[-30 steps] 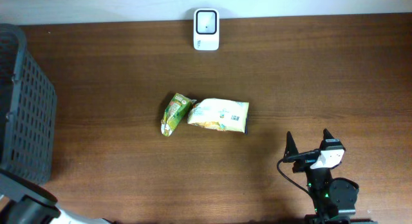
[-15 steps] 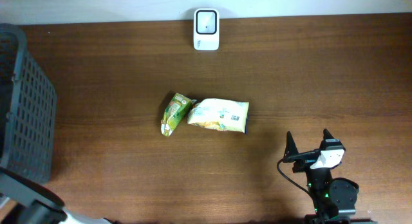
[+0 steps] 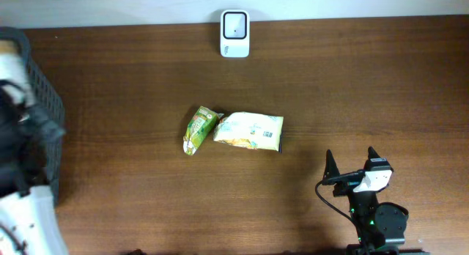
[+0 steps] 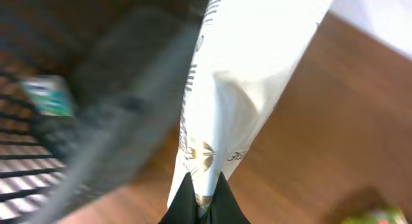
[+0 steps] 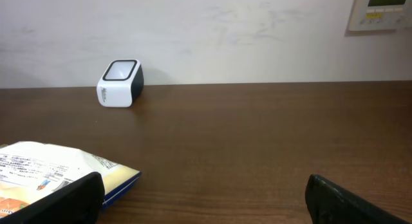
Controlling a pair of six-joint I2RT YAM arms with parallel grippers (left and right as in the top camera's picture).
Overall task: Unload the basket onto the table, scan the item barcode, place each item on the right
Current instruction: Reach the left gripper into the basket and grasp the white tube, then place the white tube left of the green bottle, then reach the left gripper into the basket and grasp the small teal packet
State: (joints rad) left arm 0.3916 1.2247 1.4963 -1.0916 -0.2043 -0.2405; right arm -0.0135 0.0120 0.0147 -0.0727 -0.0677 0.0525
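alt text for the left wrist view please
A white packet, pinched at its bottom edge by the shut left jaws, rises through the middle of the frame. A blurred dark basket sits to its left and brown wooden table to its right.

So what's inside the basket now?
One blurred teal-labelled item shows inside the basket. Overhead, the left arm covers the rest. The left pincer is shut on a white packet.

The counter point(image 3: 146, 79) is showing dark brown wood grain, the scanner point(image 3: 234, 23) white, the pouch point(image 3: 198, 129) green, the snack bag point(image 3: 249, 130) pale yellow, the basket point(image 3: 53, 116) dark grey lattice, the packet point(image 4: 244, 89) white with gold print.
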